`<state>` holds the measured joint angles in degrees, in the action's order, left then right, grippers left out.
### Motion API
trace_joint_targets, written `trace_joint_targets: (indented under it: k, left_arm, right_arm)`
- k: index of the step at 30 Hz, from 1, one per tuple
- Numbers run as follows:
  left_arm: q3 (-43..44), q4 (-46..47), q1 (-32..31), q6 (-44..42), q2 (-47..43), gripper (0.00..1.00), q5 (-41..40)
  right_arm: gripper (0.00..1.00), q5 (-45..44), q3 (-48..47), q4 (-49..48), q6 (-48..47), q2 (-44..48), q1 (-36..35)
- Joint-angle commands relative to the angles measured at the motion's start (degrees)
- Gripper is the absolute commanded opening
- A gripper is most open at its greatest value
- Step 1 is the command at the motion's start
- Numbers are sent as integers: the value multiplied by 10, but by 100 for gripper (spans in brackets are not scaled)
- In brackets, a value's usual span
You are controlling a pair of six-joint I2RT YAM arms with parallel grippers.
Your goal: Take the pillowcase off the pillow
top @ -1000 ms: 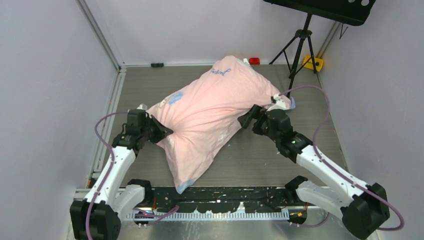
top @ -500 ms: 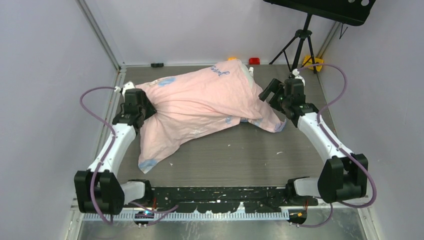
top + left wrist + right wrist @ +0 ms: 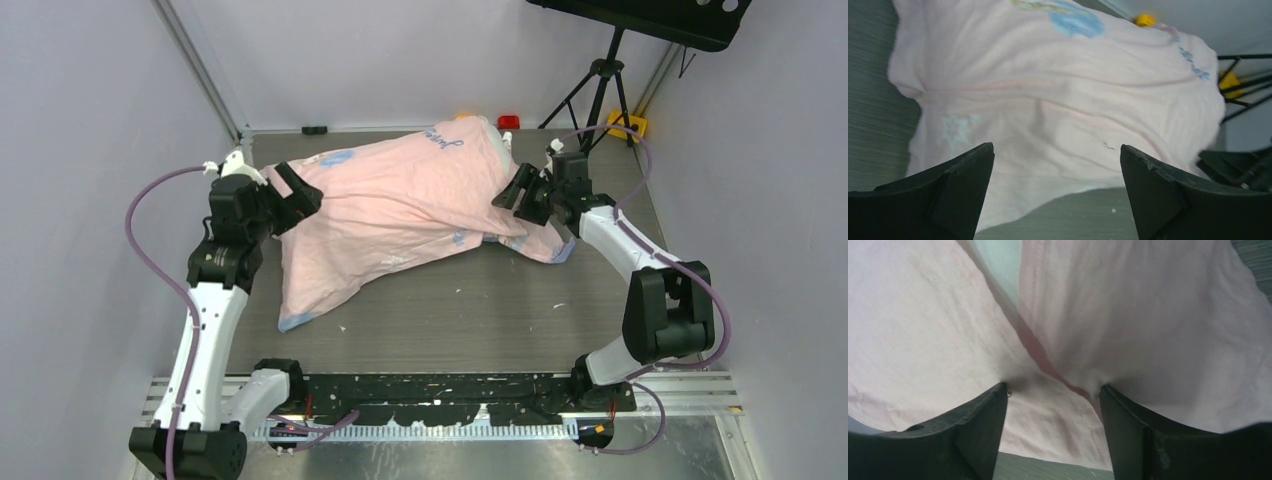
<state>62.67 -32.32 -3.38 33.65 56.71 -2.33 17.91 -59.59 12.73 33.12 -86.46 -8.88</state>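
Note:
The pale pink pillowcase (image 3: 400,205) lies wrinkled across the back of the table, bulging over the pillow inside it. Of the pillow only a small white bit (image 3: 494,138) shows at the far end. My left gripper (image 3: 292,196) hovers at the cloth's left end, wide open and empty. In the left wrist view the pillowcase (image 3: 1048,100) spreads out beyond the left gripper (image 3: 1057,162). My right gripper (image 3: 514,193) presses into the cloth's right side. Its jaws stand apart with a fold of pillowcase (image 3: 1058,405) between the right gripper's (image 3: 1054,390) tips.
A black tripod (image 3: 598,90) stands at the back right, with a yellow object (image 3: 625,125) and a red object (image 3: 509,122) near it. A small black piece (image 3: 315,129) lies by the back wall. Grey walls close in on both sides.
My left gripper let go of the pillowcase and opened wide, drawing back to the left. The right gripper moved into the cloth's right side and its jaws narrowed. The pillowcase settled flatter toward the back.

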Motion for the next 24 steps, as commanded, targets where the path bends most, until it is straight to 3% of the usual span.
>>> trace_joint_targets:
  k: [1,5,6,9,12,14,18,24]
  left_arm:
    - [-43,-33,-3,60,-25,100,172]
    - [-60,-52,-3,45,-34,99,173]
    - [-56,-61,-3,35,-33,99,159]
    - [-42,-81,-3,17,-32,99,147]
    - [-28,-93,-3,13,-31,97,162]
    - [-15,-108,-4,10,-29,97,174]
    - [15,-138,-40,-12,-24,96,162]
    - [44,-152,-185,-32,-6,96,43]
  right_arm:
    - [68,30,-9,-27,-25,-12,-30]
    - [32,14,6,-45,-22,-6,-111]
    - [28,8,13,-53,-14,2,-142]
    - [26,-11,22,-75,-7,37,-249]
    - [34,17,16,-71,-19,71,-318]
    - [53,30,17,-55,-21,97,-324]
    - [76,-95,4,57,-63,160,-322]
    - [79,-212,25,129,-40,224,-276]
